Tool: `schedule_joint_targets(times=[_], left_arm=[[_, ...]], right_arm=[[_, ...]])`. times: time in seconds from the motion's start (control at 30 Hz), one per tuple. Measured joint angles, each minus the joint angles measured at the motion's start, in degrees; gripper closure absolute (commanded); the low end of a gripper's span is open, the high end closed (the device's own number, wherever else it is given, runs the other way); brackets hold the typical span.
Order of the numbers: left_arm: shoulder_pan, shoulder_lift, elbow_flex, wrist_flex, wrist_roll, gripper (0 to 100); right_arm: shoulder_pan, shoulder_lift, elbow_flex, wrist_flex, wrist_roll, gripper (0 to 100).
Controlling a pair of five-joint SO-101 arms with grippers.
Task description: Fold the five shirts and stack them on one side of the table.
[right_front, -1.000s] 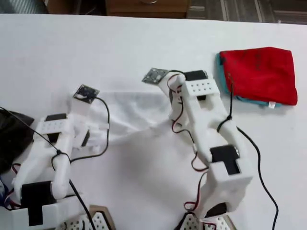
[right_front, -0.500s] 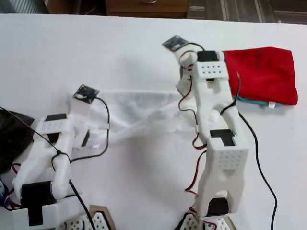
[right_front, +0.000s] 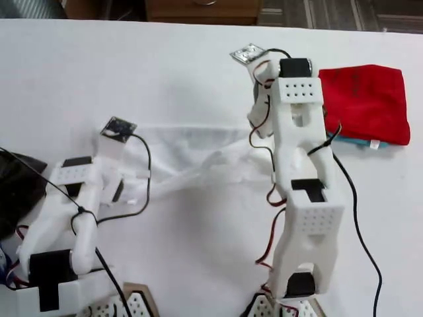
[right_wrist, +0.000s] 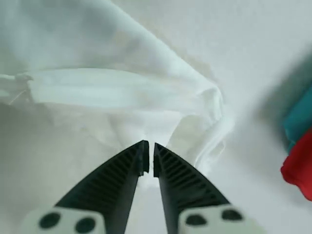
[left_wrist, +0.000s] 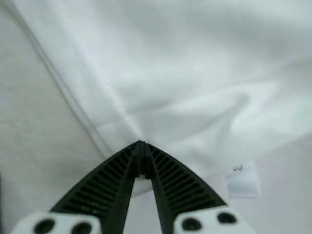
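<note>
Over the desk (right_front: 132, 66), the right arm has stretched farther out, next to the folded red shirt (right_front: 363, 99) lying on a teal shirt (right_front: 344, 138), and has drawn the white shirt (right_front: 188, 155) along. The right end effector (right_wrist: 147, 161), almost closed, pinches its crumpled edge. The left end effector (left_wrist: 141, 153) clamps a seam, fully closed. Close up, the left wrist view shows a small label (left_wrist: 241, 178).

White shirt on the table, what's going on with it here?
Both arms hold the white shirt, stretched over the table between them. The left gripper is shut on one end, the right gripper on the other, close to a folded red shirt lying on a teal shirt at the right side. The white shirt is not yet folded.
</note>
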Motion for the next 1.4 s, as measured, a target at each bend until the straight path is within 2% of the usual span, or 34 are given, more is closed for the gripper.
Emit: schedule_joint_targets(times=[0.17,0.4,0.6,0.8,1.07,1.2,1.4], left_arm=[[0.0,0.0,0.0,0.0,0.0,97],[0.0,0.0,0.0,0.0,0.0,97],[0.0,0.0,0.0,0.0,0.0,97],[0.0,0.0,0.0,0.0,0.1,97],[0.0,0.0,0.0,0.0,0.1,97],[0.0,0.0,0.0,0.0,0.1,97],[0.0,0.0,0.0,0.0,0.1,97]], right_arm=[[-0.1,-10.6,14.7,-0.6,-0.1,97.8],[-0.9,-22.2,39.0,-16.6,-0.1,97.8],[-1.2,-22.5,49.2,-24.8,-0.1,97.8],[5.1,-22.5,50.5,-32.7,0.3,97.8],[11.1,-13.8,49.7,-36.8,7.3,97.8],[12.3,-13.1,46.6,-35.5,7.6,97.8],[13.5,-15.7,41.0,-26.4,7.7,97.8]])
